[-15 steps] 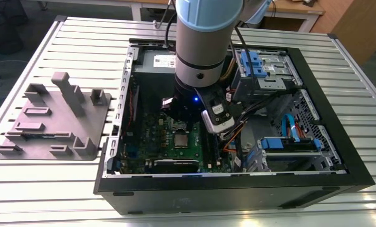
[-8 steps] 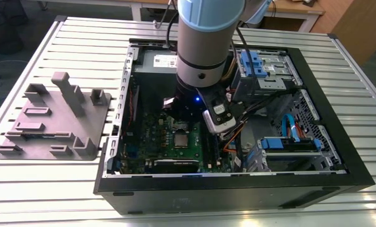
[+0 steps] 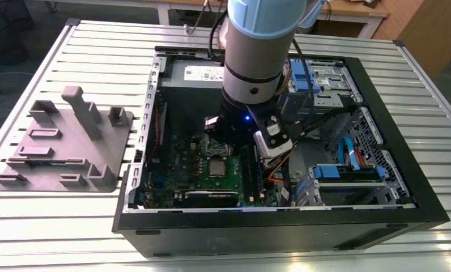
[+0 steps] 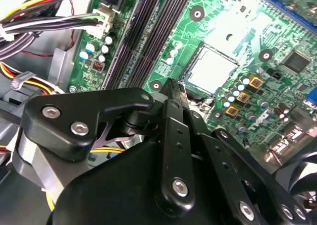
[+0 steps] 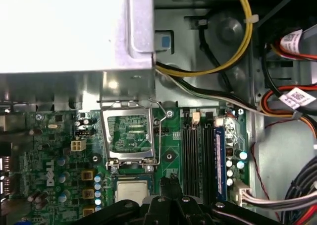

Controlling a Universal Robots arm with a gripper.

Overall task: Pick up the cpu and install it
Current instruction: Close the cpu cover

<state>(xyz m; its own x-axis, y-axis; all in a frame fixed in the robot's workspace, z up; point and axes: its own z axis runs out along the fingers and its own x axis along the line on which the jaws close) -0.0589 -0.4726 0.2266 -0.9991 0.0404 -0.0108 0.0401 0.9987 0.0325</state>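
Print on motherboard; label on power supply

Table carries computer case and holder tray; tray just beside case, on exterior view's left. Motherboard lies in case, toward exterior view's left; drive cage in case toward exterior view's right; power supply at case's far end. Cpu sits in socket on motherboard. Socket frame hinged open, between cpu and power supply. Memory slots beside socket (parallel rows). Arm reaches down into case. Gripper over motherboard, between cpu and memory slots.
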